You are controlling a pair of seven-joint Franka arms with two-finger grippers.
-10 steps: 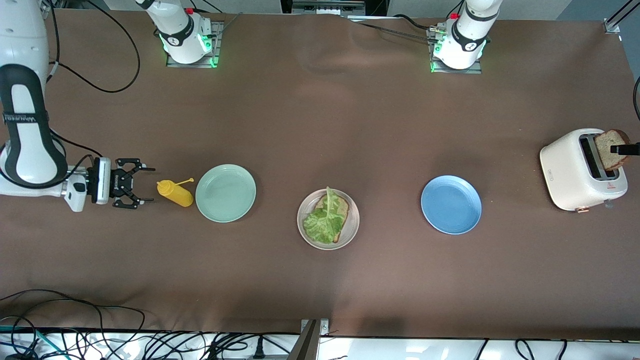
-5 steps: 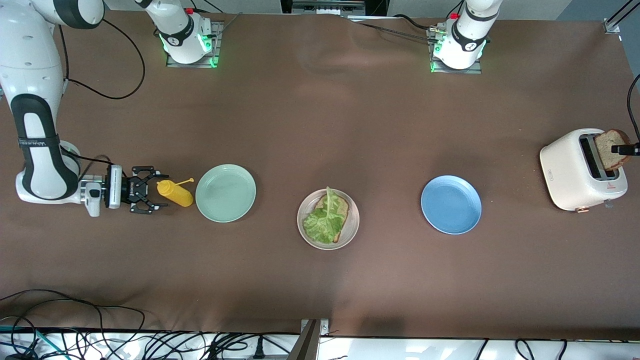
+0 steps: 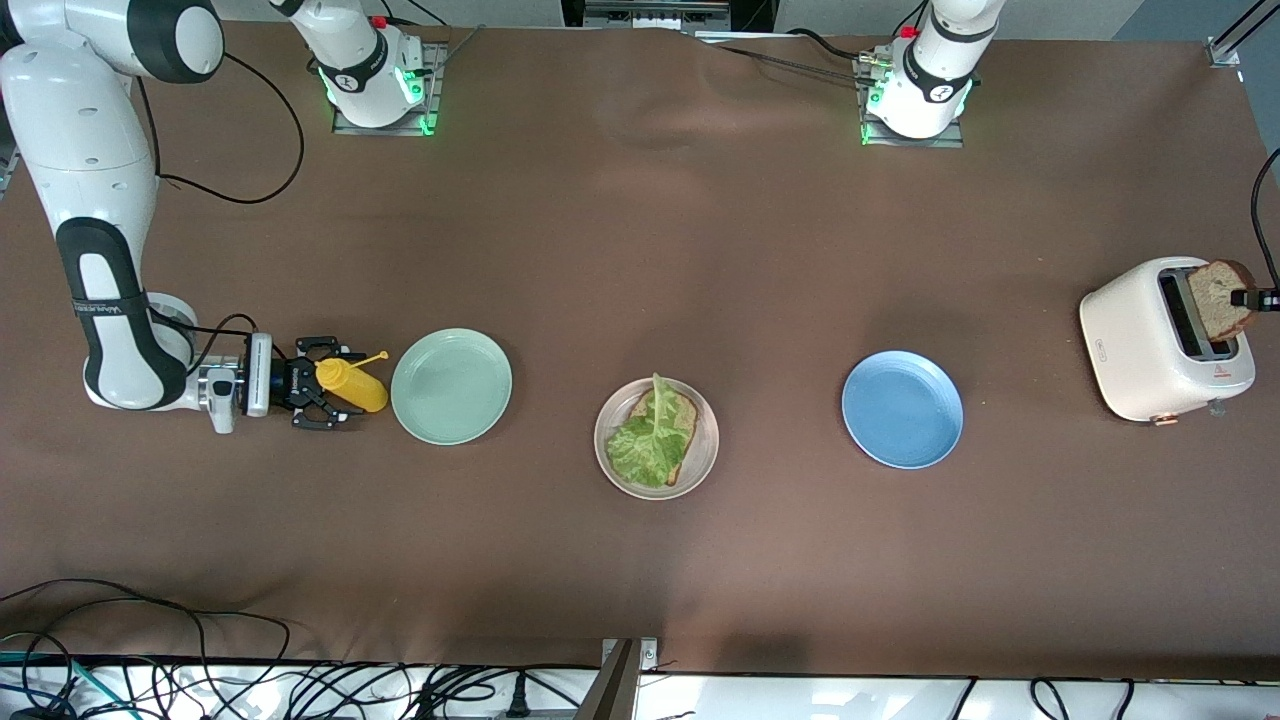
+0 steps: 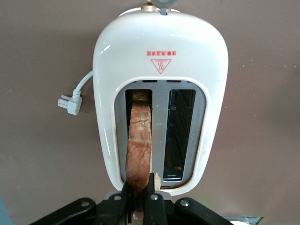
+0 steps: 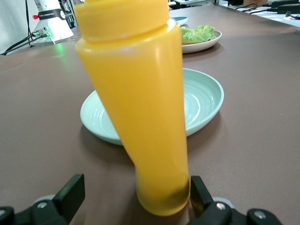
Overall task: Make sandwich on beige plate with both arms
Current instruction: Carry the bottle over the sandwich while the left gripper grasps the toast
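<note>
The left end effector (image 4: 138, 196) had just clamped the toaster's bread slice (image 4: 139, 140); the right end effector (image 3: 322, 396), advancing, gaped around the mustard bottle (image 3: 350, 385).

Three plates sit in a row on the table: one beige plate (image 3: 706, 460) in the middle, one mint-green plate (image 3: 451, 386) beside it toward the right arm's end, one blue plate (image 3: 902, 409) toward the left arm's end. Two bread slices: one on the beige plate (image 3: 684, 450), one in the toaster (image 3: 1222, 299). One lettuce leaf (image 3: 645, 440) on that plate. One toaster (image 3: 1140, 345). One yellow squeeze bottle (image 3: 352, 384) beside the green plate. Two robot arms.
</note>
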